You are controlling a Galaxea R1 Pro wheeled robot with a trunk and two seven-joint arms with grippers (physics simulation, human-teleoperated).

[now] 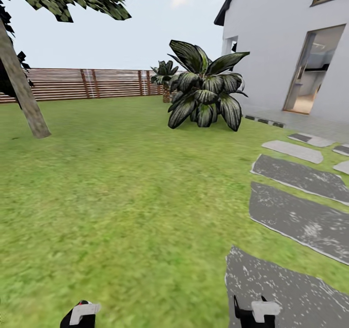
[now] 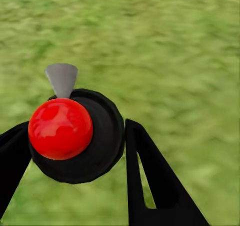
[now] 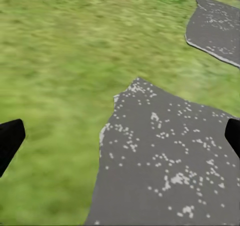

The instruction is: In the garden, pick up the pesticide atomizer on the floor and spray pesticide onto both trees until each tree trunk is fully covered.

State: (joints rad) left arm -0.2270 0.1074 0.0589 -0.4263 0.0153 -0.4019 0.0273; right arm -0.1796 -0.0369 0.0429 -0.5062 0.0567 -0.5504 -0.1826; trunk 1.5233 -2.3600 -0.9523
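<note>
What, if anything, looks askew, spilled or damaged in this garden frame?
Nothing looks spilled or broken. The tree trunk leans noticeably, but it is intact. The left gripper is shut on the atomizer, its red cap up; the right gripper hangs open above a stone paver.

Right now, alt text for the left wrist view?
The left gripper holds the pesticide atomizer between its black fingers: a round black body with a glossy red cap and a grey nozzle, above blurred green lawn.
</note>
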